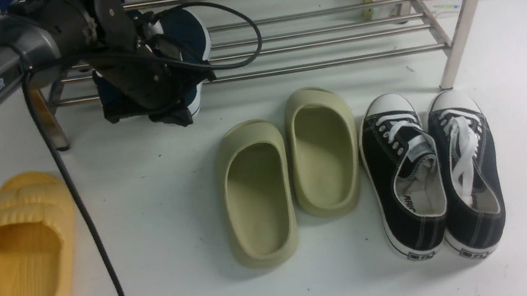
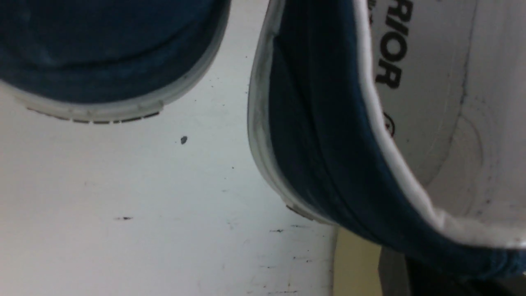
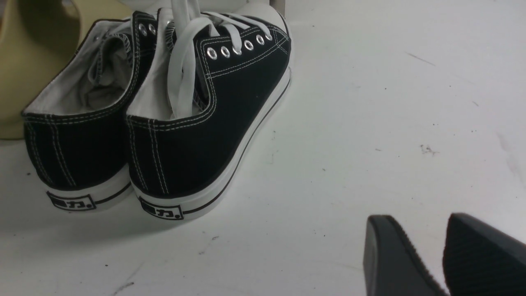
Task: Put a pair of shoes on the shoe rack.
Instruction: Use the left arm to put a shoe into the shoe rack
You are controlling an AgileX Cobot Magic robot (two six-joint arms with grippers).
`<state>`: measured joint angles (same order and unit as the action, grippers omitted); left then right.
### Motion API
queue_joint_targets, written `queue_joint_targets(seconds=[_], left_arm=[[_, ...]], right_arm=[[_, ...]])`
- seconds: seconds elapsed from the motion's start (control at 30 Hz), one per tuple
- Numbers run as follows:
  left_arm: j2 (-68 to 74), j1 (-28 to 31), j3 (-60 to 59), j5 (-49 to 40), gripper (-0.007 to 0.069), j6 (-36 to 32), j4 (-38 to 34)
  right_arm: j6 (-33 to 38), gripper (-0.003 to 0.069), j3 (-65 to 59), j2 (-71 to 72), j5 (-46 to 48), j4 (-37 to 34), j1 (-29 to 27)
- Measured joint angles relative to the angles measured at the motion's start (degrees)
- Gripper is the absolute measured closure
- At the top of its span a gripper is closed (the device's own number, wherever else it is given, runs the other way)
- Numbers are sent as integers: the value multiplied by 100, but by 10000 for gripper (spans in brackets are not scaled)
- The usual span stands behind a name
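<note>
The steel-tube shoe rack [image 1: 320,40] runs across the back of the front view. My left gripper [image 1: 158,50] reaches to its lower left shelf and is shut on the collar of one navy slip-on shoe [image 1: 191,33], held tilted off the floor. In the left wrist view that shoe [image 2: 320,135] shows its white lining, with a dark finger [image 2: 415,275] under the collar. The second navy shoe [image 1: 108,94] sits just beside it, mostly hidden by the arm; its heel [image 2: 102,53] shows in the left wrist view. My right gripper [image 3: 417,222] is open and empty above the white floor.
Two olive-green clogs [image 1: 256,194] stand at centre front. Two black lace-up sneakers [image 1: 405,176] stand to their right, close to my right gripper [image 3: 205,115]. Yellow slippers [image 1: 29,247] lie at the front left. The rack's right leg [image 1: 460,33] slants to the floor.
</note>
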<state>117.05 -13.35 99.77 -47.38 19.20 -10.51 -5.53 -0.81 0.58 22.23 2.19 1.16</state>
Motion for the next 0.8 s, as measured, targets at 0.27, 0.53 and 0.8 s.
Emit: queue_joint_targets(seconds=[0.27,0.53,0.8], left_arm=[[19,-25,0,398,638,816,535],[37,-25,0,827,638,1011,717],[37,-25,0,750,636,1016,743]], right_arm=[[0,420,0,0,0,0,0],[0,420,0,0,0,0,0],[0,420,0,0,0,0,0]])
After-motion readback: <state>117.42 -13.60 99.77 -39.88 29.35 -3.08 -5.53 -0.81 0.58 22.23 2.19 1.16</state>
